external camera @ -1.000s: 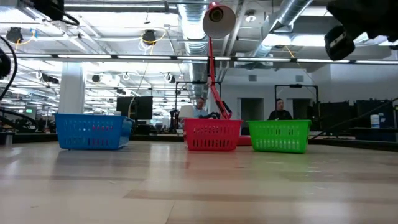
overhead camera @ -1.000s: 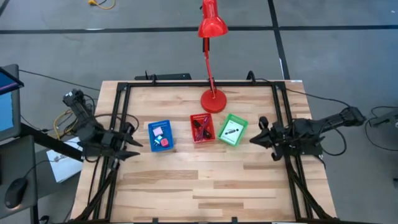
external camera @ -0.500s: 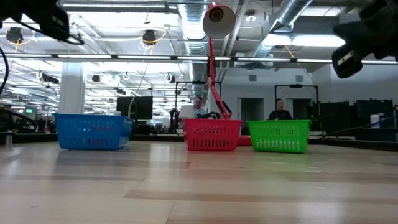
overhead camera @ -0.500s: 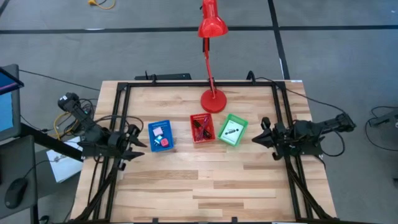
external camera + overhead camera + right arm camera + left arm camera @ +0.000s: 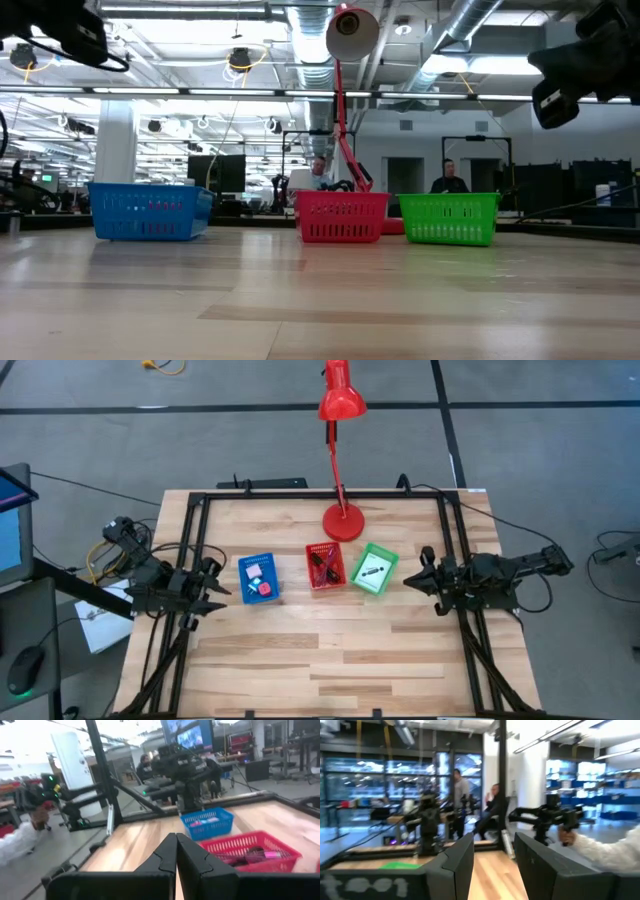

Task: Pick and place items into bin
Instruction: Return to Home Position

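Note:
Three small bins stand in a row mid-table: a blue bin [image 5: 258, 578], a red bin [image 5: 325, 566] and a green bin [image 5: 374, 569]. The blue one holds a white block, a pink cube [image 5: 264, 589] and small pieces. Dark and red items lie in the red one. A white card with a black mark [image 5: 372, 572] lies in the green one. My left gripper [image 5: 215, 592] hovers at the table's left edge, open, with nothing between its fingers [image 5: 462, 862]. My right gripper [image 5: 413, 582] hovers at the right edge, shut on nothing [image 5: 176, 855].
A red desk lamp stands with its base [image 5: 345, 522] behind the bins and its head [image 5: 351, 32] high over the far edge. A black frame [image 5: 320, 494] runs round the table. Bare wood [image 5: 320, 660] lies in front of the bins. People show in the room beyond.
Both arms have sunk a little and folded back at their own table edges, as the low view shows. The gap of each gripper is unchanged. The bins and the items in them have kept still.

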Controlling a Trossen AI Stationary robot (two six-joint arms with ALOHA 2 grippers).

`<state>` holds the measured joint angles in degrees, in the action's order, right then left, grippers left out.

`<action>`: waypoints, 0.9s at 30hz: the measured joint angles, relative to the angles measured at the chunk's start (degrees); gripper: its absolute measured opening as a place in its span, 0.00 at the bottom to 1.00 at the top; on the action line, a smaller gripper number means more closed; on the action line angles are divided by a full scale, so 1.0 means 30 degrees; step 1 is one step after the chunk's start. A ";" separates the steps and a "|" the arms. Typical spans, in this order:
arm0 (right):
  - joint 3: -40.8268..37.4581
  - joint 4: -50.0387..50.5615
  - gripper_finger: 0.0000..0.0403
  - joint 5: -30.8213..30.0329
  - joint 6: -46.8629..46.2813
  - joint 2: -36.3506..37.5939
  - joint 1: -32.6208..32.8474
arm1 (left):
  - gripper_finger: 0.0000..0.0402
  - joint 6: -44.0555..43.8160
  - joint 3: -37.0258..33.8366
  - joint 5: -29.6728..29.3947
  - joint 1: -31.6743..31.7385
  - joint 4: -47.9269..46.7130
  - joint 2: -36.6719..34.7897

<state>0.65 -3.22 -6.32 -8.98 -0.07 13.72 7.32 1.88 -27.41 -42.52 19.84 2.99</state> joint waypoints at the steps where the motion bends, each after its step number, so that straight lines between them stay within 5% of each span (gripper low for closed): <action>1: -0.0028 0.0105 0.00 -0.0016 0.0003 -0.0009 -0.0004 | 0.32 0.0067 -0.0165 0.0389 0.0000 0.0250 -0.0096; 27: -0.0022 0.0516 0.00 -0.0045 0.0491 -0.0002 -0.0002 | 0.32 -0.3337 -0.0442 0.1022 -0.0007 -0.4900 -0.0083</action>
<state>0.58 -1.67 -6.46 -7.51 -0.08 13.72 -2.69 0.56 -24.35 -42.54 5.14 2.74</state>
